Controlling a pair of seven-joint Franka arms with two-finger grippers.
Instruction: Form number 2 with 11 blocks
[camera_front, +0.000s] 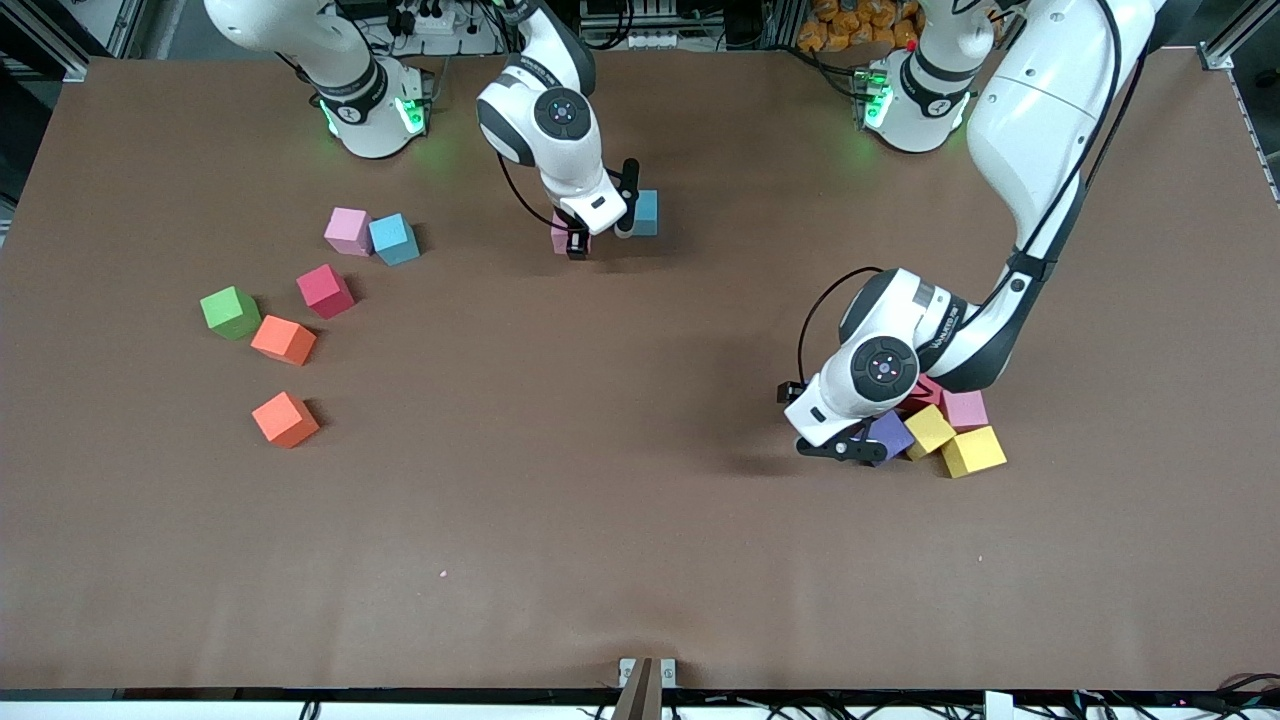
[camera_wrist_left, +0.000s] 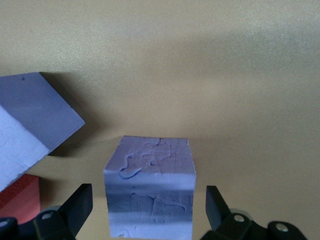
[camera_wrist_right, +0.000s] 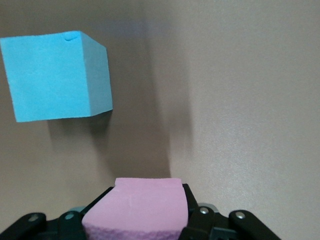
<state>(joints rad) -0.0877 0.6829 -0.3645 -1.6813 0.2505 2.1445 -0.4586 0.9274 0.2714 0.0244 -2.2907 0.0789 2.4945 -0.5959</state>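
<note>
From the front I see my right gripper (camera_front: 577, 243) clamped on a pink block (camera_front: 562, 236) beside the blue block (camera_front: 644, 212), probably starting the number 2.

Left wrist: my left gripper (camera_wrist_left: 147, 210) stands open around the purple block (camera_wrist_left: 149, 187), ready to pick.

Right wrist: pink block (camera_wrist_right: 136, 209) pinched.

mid-table bare (camera_front: 560, 430) | obstacles — blue block (camera_front: 644, 212) beside right hand (camera_front: 600, 235)

My left arm covered most of the red block (camera_front: 926, 390) and part of the purple one (camera_front: 889, 434). My right gripper (camera_front: 578, 243) hid most of its pink block (camera_front: 560, 238), also cut off in the wrist view.
</note>
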